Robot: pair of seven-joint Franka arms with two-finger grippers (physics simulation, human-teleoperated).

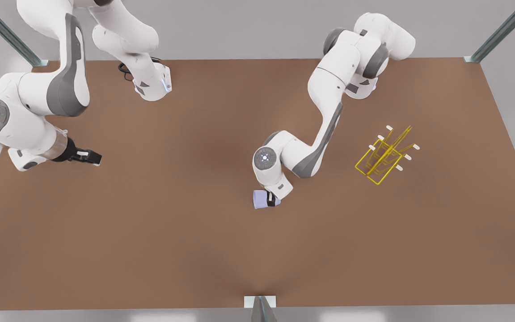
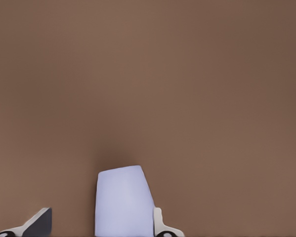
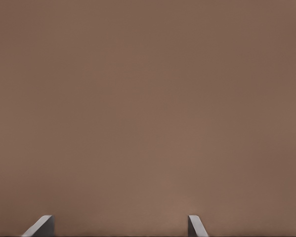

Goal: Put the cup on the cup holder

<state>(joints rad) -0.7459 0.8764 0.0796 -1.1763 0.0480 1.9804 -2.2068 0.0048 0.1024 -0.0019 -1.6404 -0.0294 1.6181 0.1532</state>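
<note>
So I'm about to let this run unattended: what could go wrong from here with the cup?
1. The left gripper is open around the cup, one finger close, the other apart; closing unevenly could push it along the table.
2. The cup holder is thin wire with angled prongs; a slightly off approach might tip it.

The right gripper waits aside.

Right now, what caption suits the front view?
Left gripper open around the cup; cup holder waits nearby; right gripper idle.
</note>
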